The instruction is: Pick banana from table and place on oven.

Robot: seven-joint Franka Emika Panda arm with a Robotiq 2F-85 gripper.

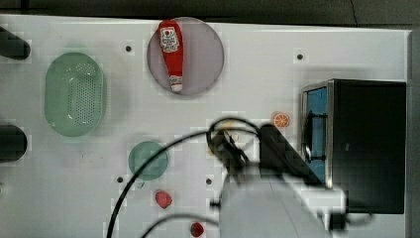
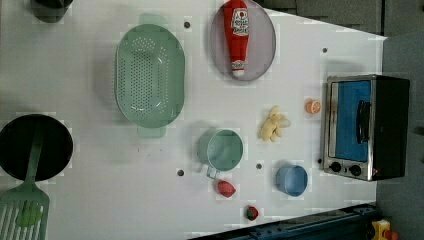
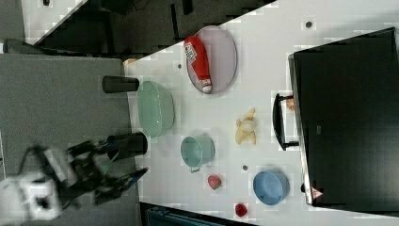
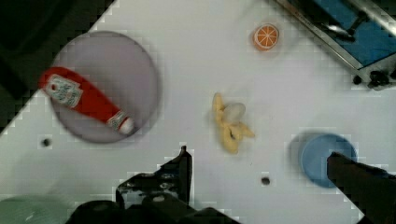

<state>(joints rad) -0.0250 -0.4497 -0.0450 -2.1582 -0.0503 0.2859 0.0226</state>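
The banana (image 2: 273,125) is a pale yellow, peeled-looking fruit lying on the white table (image 2: 100,175), between the green cup and the oven. It also shows in the right view (image 3: 246,126) and the wrist view (image 4: 229,122). The oven (image 2: 365,127) stands at the left view's right, its blue glass door facing the banana and its black top (image 1: 371,144) bare. My gripper (image 4: 264,165) hangs high above the table, open, with nothing between its fingers (image 4: 183,165). In the top view my arm (image 1: 257,198) covers the banana's spot.
A ketchup bottle (image 2: 237,35) lies on a grey plate (image 2: 262,45). A green colander (image 2: 149,75), green cup (image 2: 224,150), blue bowl (image 2: 291,180), orange slice (image 2: 313,106) and two small red fruits (image 2: 226,188) sit around the banana. A black holder with a green spatula (image 2: 22,205) in it stands at the left view's left.
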